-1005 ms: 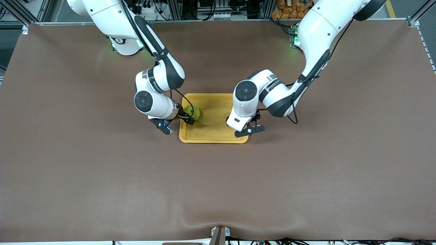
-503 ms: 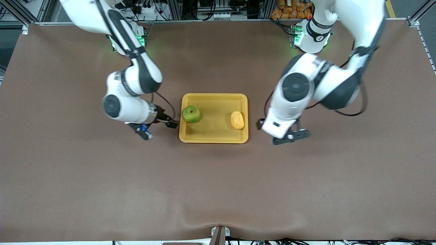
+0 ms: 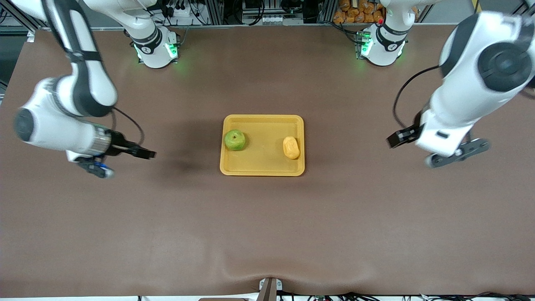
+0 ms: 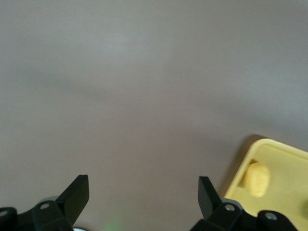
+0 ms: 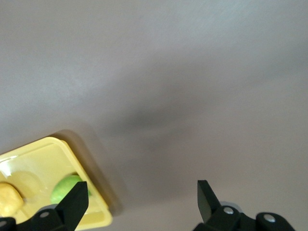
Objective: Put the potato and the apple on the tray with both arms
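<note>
Hovering over bare brown tabletop [image 3: 267,234], well away from the tray [image 3: 262,169] toward the left arm's end of the table, the left gripper [image 4: 143,192] has its two fingers spread wide with nothing between them. Its wrist view shows only a corner of the tray with the potato [image 4: 255,179] lying inside.

The right gripper [image 5: 139,198] is likewise released, fingers apart and empty, up over the table well clear of the tray toward the right arm's end.

The tray sits at the middle of the table. The apple [image 3: 235,140] rests in it, close to the rim on the right arm's side, stem dimple up. The potato lies in the tray too, close to the rim on the left arm's side. The two are apart from each other, with bare tray floor between them.
</note>
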